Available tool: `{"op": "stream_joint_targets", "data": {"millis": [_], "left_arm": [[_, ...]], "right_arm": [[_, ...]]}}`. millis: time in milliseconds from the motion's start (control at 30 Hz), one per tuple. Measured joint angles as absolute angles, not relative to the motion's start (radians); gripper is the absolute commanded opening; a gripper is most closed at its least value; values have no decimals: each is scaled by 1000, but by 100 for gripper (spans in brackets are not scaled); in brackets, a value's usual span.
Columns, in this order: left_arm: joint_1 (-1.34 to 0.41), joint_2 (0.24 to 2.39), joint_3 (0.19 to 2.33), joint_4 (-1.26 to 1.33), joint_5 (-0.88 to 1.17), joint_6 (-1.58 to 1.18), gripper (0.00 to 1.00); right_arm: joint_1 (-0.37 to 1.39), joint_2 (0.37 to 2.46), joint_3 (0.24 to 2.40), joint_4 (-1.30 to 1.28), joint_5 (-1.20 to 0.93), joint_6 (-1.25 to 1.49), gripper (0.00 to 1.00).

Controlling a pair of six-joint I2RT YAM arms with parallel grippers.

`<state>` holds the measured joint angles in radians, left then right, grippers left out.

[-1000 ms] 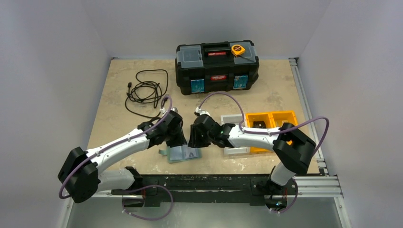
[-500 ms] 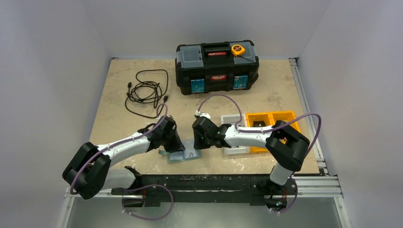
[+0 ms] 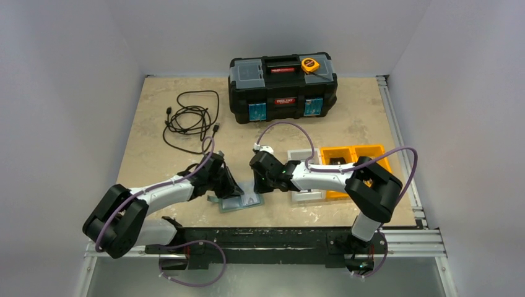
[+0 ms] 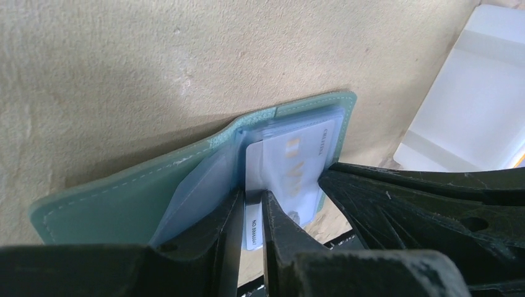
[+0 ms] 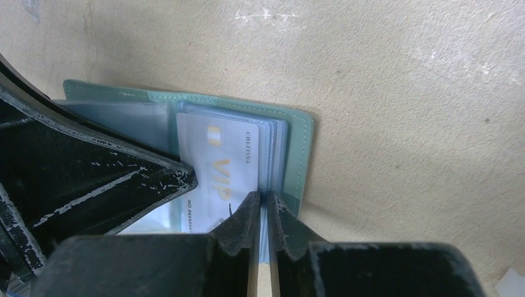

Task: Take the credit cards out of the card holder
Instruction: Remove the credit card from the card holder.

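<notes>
The teal-green card holder (image 3: 238, 201) lies open on the table between both arms, near the front edge. A pale credit card (image 4: 291, 154) with gold VIP lettering sits on its pale blue pockets (image 5: 275, 148), its near end slid out. My left gripper (image 4: 252, 193) has its tips down on the card's left end. Its jaws are closed to a narrow slit, and the card's numbered strip shows in that slit. My right gripper (image 5: 264, 197) is shut on the thin edge of the pocket leaves by the holder's right cover (image 5: 297, 148). Each wrist view shows the other gripper's black finger close beside.
A white bin (image 3: 303, 154) and an orange bin (image 3: 353, 154) stand just right of the holder, under the right arm. A black toolbox (image 3: 283, 86) with a yellow tape measure (image 3: 310, 64) is at the back. A coiled black cable (image 3: 190, 117) lies at the back left.
Both arms have dropped lower onto the card holder. Both grippers have closed, the left onto the card's end and the right onto the pocket edge.
</notes>
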<state>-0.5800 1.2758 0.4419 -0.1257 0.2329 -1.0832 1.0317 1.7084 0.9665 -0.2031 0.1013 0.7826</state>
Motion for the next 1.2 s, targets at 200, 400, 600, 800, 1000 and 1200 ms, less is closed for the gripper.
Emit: {"op": "stream_joint_targets", "data": {"millis": [200, 400, 600, 800, 1000, 1200], "left_arm": [[-567, 1287, 425, -74, 263, -1092, 17], [-561, 1277, 416, -67, 272, -1099, 23], [-554, 1249, 373, -19, 270, -1109, 26], [-550, 1239, 348, 21, 277, -1117, 23], [-543, 1227, 322, 55, 283, -1132, 19], [-538, 1195, 303, 52, 281, -1134, 14]], "right_arm": [[1033, 1708, 967, -204, 117, 779, 1], [1043, 1713, 974, -210, 138, 778, 0], [1047, 1717, 976, -207, 140, 785, 0], [1047, 1718, 976, -206, 139, 788, 0], [1051, 1722, 981, -207, 141, 788, 0], [1061, 1730, 990, -212, 159, 793, 0]]}}
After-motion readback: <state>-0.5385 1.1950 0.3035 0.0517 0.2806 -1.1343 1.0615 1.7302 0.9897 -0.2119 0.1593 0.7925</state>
